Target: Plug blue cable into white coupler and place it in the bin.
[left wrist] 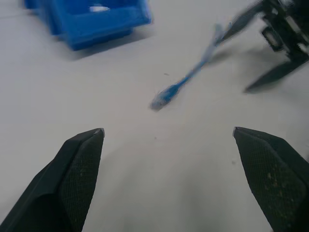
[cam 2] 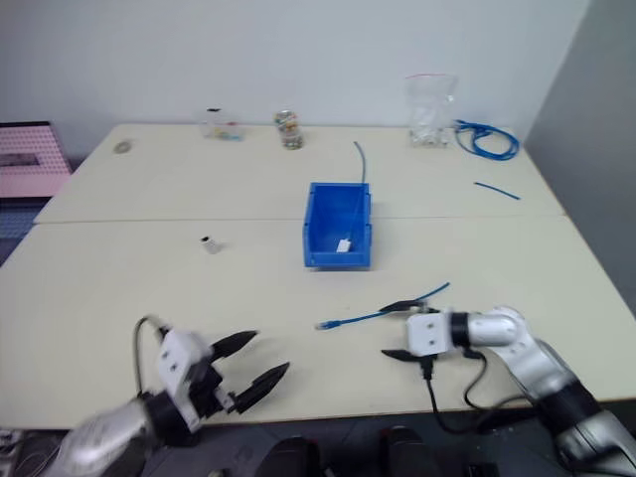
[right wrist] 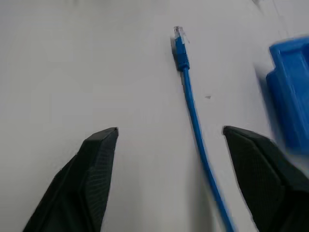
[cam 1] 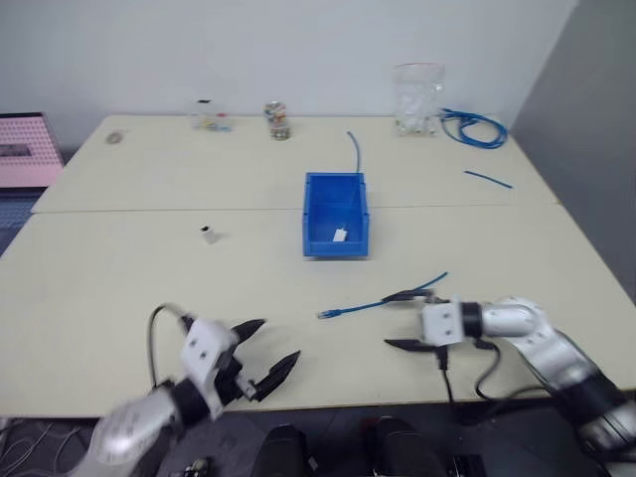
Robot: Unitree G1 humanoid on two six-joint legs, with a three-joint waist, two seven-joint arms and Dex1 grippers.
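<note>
Blue cable (cam 1: 383, 301) lying loose on the table (cam 1: 119, 268), near in front of the bin (cam 1: 335, 214), not plugged. White coupler (cam 1: 208, 233) well apart at left. Right gripper (cam 1: 409, 320) and left gripper (cam 1: 266, 354) both spread, grasping nothing. Plugging and binning probably still to do.

A cream rectangular table (cam 1: 119, 288) is seen carrying a bright blue plastic bin (cam 1: 335, 215), a thin blue cable (cam 1: 383, 301), a tiny white coupler (cam 1: 208, 234), and a coiled blue cable bundle (cam 1: 475, 127).
</note>
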